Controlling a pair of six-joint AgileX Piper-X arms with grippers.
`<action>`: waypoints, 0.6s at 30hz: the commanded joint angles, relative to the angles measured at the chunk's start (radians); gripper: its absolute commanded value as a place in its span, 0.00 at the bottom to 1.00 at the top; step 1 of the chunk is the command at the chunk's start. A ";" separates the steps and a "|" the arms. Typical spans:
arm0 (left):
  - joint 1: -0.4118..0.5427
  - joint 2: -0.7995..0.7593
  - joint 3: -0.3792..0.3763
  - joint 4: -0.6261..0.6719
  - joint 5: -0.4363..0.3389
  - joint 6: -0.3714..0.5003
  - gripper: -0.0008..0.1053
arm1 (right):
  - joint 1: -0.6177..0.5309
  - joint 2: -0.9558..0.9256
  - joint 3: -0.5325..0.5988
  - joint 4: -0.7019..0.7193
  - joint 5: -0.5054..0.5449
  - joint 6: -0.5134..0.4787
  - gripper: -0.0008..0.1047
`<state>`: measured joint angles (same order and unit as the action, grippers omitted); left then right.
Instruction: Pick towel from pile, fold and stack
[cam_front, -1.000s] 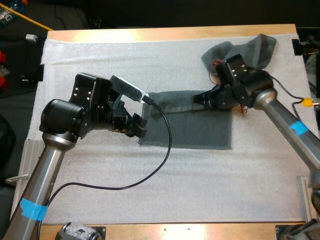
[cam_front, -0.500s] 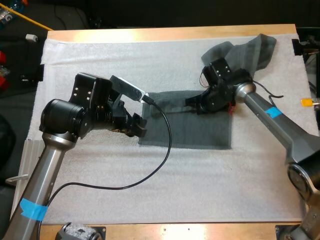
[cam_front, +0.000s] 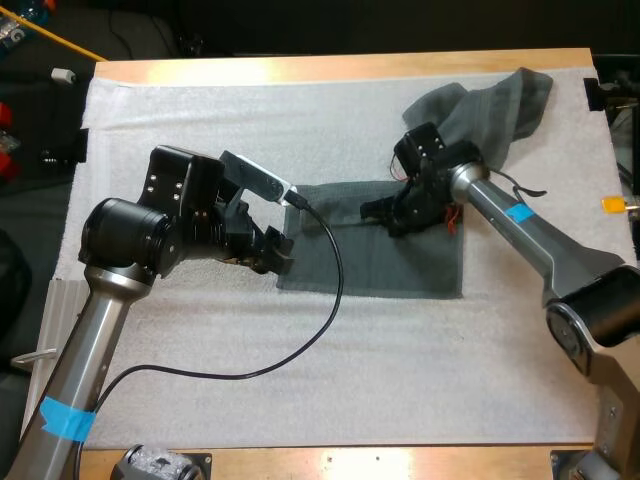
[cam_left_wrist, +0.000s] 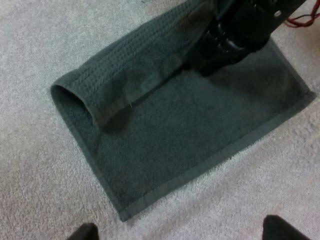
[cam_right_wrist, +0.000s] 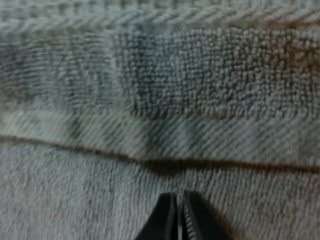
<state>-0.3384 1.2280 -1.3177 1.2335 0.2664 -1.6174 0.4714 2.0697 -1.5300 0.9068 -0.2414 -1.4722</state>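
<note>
a: where's your towel?
b: the flat towel (cam_front: 400, 262) lies mid-frame on the white mat (cam_front: 300, 370), with its upper edge folded over. the crumpled towel (cam_front: 500, 100) sits at the upper right.
a: and your grippers?
b: your left gripper (cam_front: 280, 250) hovers at the flat towel's left edge, jaws apart and clear. your right gripper (cam_front: 378, 212) is on the folded strip, fingers (cam_right_wrist: 164, 220) pressed together.
</note>
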 joint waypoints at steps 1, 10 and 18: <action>-0.003 -0.007 -0.002 0.003 0.007 -0.007 0.59 | 0.000 0.000 -0.012 -0.013 -0.010 -0.007 0.01; -0.003 -0.007 -0.002 0.003 0.007 -0.007 0.59 | 0.000 0.035 -0.031 -0.117 0.029 0.054 0.01; -0.003 -0.007 -0.002 0.003 0.007 -0.007 0.59 | -0.002 0.091 -0.042 -0.313 0.058 0.164 0.01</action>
<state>-0.3384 1.2280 -1.3177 1.2335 0.2664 -1.6174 0.4714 2.1486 -1.5657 0.6208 -0.1953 -1.3155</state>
